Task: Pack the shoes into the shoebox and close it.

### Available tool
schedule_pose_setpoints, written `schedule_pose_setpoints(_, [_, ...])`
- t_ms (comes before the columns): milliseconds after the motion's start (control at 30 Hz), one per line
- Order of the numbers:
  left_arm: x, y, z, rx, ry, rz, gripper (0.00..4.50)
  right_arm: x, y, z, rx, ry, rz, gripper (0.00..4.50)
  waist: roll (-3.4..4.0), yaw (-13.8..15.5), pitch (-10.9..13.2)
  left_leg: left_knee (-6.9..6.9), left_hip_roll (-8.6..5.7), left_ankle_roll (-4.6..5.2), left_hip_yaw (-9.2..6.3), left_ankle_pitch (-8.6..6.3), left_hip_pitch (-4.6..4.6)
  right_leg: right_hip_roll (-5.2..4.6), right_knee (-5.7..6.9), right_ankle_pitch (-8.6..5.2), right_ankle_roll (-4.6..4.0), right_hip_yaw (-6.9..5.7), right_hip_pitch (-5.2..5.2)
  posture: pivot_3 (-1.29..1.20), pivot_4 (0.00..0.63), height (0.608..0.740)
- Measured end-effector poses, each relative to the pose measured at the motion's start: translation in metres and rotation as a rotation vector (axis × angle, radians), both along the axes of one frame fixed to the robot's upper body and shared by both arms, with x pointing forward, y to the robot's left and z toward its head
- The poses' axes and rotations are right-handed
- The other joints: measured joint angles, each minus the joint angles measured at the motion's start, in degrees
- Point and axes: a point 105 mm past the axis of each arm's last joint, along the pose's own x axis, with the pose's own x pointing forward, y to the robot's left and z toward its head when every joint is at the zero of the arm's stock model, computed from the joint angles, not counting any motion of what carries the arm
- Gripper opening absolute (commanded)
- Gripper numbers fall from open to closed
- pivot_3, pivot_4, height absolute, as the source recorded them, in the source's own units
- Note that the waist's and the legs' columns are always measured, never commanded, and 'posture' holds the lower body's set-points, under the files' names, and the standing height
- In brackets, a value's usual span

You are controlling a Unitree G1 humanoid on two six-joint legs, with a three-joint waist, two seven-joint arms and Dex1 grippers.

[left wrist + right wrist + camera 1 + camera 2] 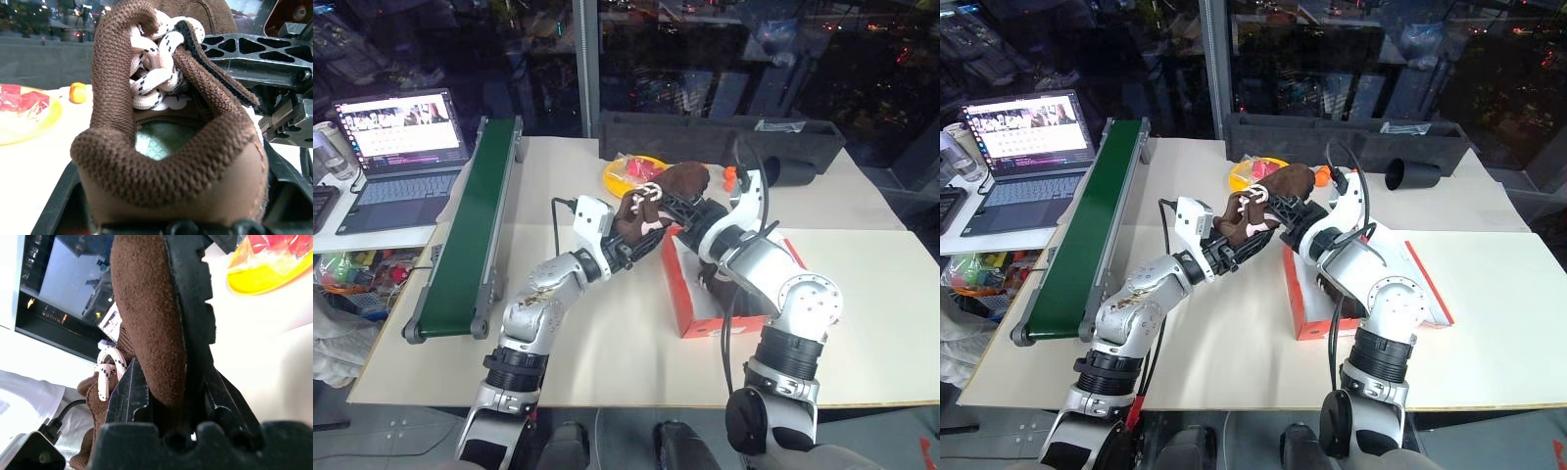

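One brown shoe (1268, 204) hangs above the table (1234, 333), pinched by the right claw (1285, 209); the left claw (1252, 238) gapes beside it. Arms hide most of the shoebox (1304, 311); a yellow plate (619, 176) sits beyond.

Bright overhead light on the table (607, 352), dark reflective windows behind, wrist close-ups sharp.

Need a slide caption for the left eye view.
Both grippers meet at a brown shoe held above the table, beside the open red-orange shoebox.
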Motion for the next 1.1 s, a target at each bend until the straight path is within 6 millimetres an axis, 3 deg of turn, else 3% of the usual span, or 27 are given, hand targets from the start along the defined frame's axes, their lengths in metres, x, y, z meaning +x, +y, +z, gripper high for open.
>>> schedule_pose_setpoints(133, [-0.001,0.001,-0.009,0.057,0.001,0.004,4.47,0.011,-0.017,0.008,-0.081,-0.049,-0.13,0.86,0.02,0.0,0.0,0.0,-0.01,0.0,0.01,0.0,-0.01,-0.01,-0.01,0.0,0.0,0.01,-0.01,0.0,0.15,0.71])
schedule_pose_setpoints(267, [-0.005,0.006,-0.024,0.145,0.006,-0.015,4.47,0.02,-0.058,0.035,-0.329,-0.177,-0.305,0.86,0.09,0.3,0.1,-0.04,-0.03,0.0,0.02,0.0,-0.05,-0.02,-0.07,-0.02,0.01,0.01,-0.04,0.0,0.15,0.71])
schedule_pose_setpoints(367, [-0.01,0.007,-0.034,0.188,0.015,-0.043,4.47,0.021,-0.071,0.037,-0.575,-0.174,-0.267,0.86,0.18,0.2,0.1,-0.09,-0.01,0.02,0.04,-0.01,-0.05,-0.02,-0.07,-0.05,-0.05,0.02,-0.06,0.0,0.15,0.71])
schedule_pose_setpoints(633, [-0.027,0.007,-0.041,0.244,-0.011,-0.17,4.47,0.005,-0.092,-0.014,-0.82,0.135,-0.039,0.86,0.2,0.1,0.1,-0.1,0.0,0.04,0.04,-0.03,-0.05,-0.01,-0.07,-0.07,-0.08,0.04,-0.06,0.0,0.15,0.71])
schedule_pose_setpoints(833, [-0.035,0.011,-0.038,0.292,-0.078,-0.217,4.47,-0.007,-0.087,-0.037,-0.861,0.251,0.084,0.86,0.2,0.2,0.1,-0.08,-0.01,0.04,0.04,-0.02,-0.05,-0.02,-0.07,-0.07,-0.07,0.04,-0.04,0.0,0.15,0.71])
schedule_pose_setpoints(1100, [-0.036,0.007,-0.04,0.295,-0.08,-0.224,4.47,-0.006,-0.062,-0.073,-0.973,0.343,0.195,0.86,0.2,0.1,0.1,-0.08,0.0,0.04,0.04,-0.03,-0.05,-0.01,-0.06,-0.07,-0.07,0.03,-0.05,0.0,0.15,0.71])
